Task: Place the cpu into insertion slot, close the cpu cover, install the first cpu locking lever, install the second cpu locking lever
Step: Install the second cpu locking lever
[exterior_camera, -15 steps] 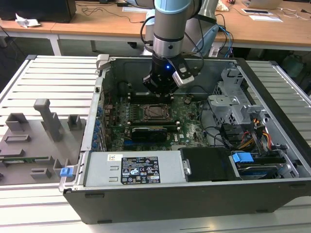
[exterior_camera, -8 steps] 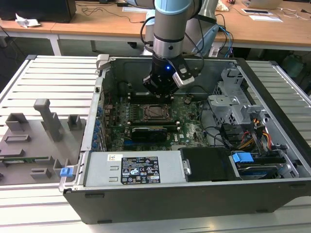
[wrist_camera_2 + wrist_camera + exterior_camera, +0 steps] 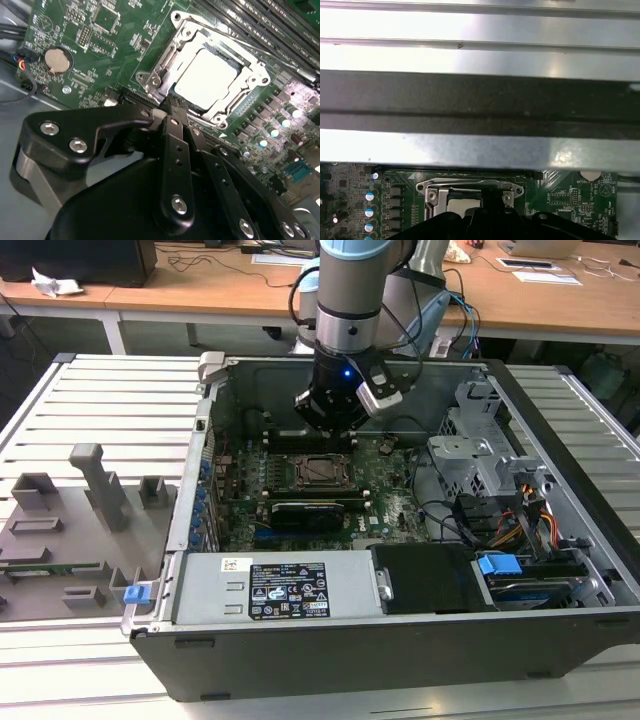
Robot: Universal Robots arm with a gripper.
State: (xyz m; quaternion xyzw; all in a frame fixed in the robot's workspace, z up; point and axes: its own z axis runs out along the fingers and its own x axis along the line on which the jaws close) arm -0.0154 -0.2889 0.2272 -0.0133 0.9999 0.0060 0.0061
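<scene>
Your gripper is hanging low inside the open computer case, its black fingers pressed together with no gap showing between them and nothing held in them. In the second wrist view the fingertips are sitting right at the edge of the cpu cover, though you cannot tell whether they are actually touching it. The arm is coming straight down from above in the exterior view, wrist vertical, gripper hovering just behind the socket.

Moving outward, the cpu is lying flat in the insertion slot, its pale top showing through the cover's window, and the cover is lying down flat over it. In the first wrist view you are seeing the same cover just past the gripper body, with the green motherboard around it.

Farther out, the power supply is sitting along the case's near wall, and a grey parts holder is standing on the slatted table at the exterior view's left.
</scene>
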